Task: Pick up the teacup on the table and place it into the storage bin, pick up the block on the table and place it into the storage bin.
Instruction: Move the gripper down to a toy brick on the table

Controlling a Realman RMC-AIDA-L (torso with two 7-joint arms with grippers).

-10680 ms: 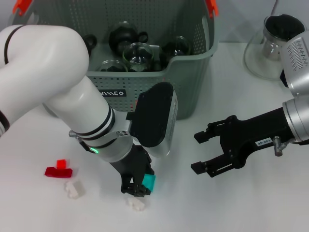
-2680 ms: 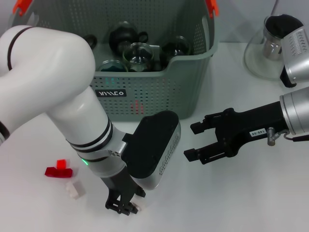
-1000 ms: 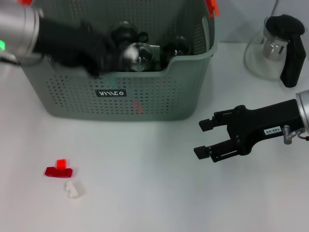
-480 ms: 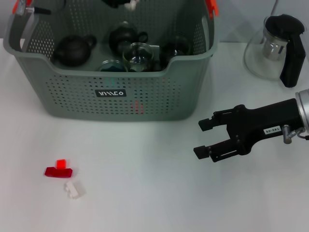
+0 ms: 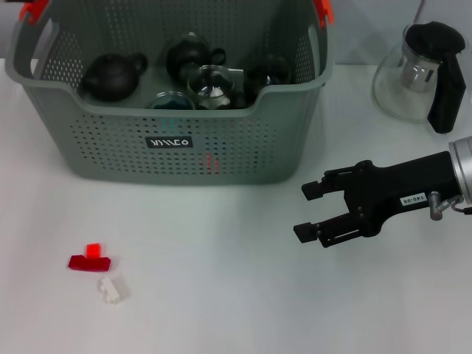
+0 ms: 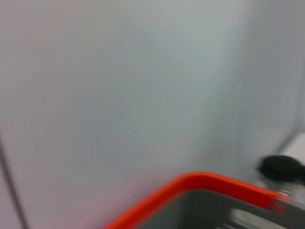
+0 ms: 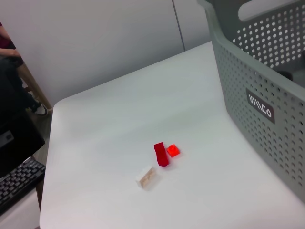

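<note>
The grey storage bin (image 5: 243, 158) stands at the back of the table; glass cups (image 5: 210, 82) and dark teapots (image 5: 110, 74) lie in it. No teacup shows on the table. A red block (image 5: 90, 258) and a small white block (image 5: 110, 289) lie at the front left, and the right wrist view shows the same red block (image 7: 162, 153) and white block (image 7: 146, 177) beside the bin (image 7: 257, 95). My right gripper (image 5: 304, 212) hovers open and empty to the right of the bin. My left gripper is out of view; its wrist view shows the bin's orange-red handle (image 6: 190, 183).
A glass pitcher with a black handle and lid (image 5: 424, 70) stands at the back right, behind my right arm. White tabletop lies between the blocks and my right gripper. The table's far edge, a wall and a keyboard (image 7: 16, 183) appear in the right wrist view.
My left arm, which carried a white block up over the bin, has left the head view. The white block at the table's front is gone. My right gripper barely shifted.
</note>
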